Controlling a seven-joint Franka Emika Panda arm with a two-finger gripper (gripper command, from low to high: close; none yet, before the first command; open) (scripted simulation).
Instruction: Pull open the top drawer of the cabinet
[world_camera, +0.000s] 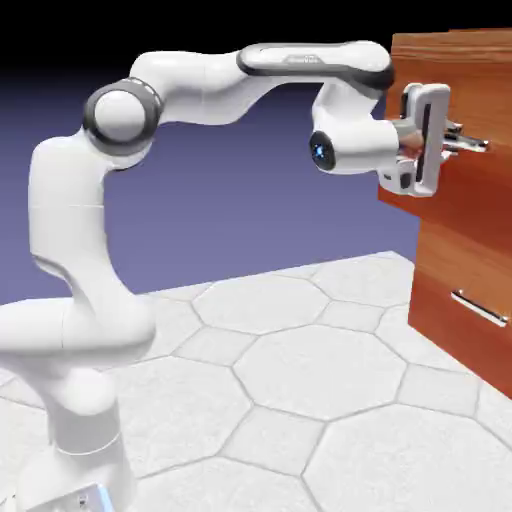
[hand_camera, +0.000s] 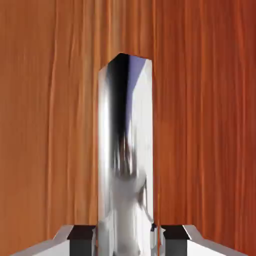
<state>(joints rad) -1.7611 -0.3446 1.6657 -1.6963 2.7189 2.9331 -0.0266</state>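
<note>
- Exterior view: white arm (world_camera: 200, 90) rises from lower left of frame, bends at a grey-banded joint in the upper left, then runs level across the top toward the right edge
- End effector (world_camera: 462, 140) sits at upper right, pointed level at the cabinet (world_camera: 470, 250), fingers closed on the silver handle (world_camera: 470, 143) of the top drawer (world_camera: 480, 90)
- Cabinet fills the right edge, reddish-brown wood grain; top drawer front at upper right, its lower corner jutting a little left of the panel beneath
- Lower drawer (world_camera: 465, 330) at right middle, its own silver handle (world_camera: 480, 308) untouched, well apart from the end effector
- Cabinet stands on a pale surface (world_camera: 290, 390) patterned with hexagon tiles; blue-violet backdrop behind
- Hand view: wood grain of the top drawer front (hand_camera: 50, 125) fills the frame
- Handle (hand_camera: 125, 150) runs as a bright mirrored bar up the centre, from bottom edge to upper middle
- Two grey fingertips (hand_camera: 82, 237) at the bottom edge, one each side of the bar, pressed against it; end effector clenched, grasping the handle
</note>
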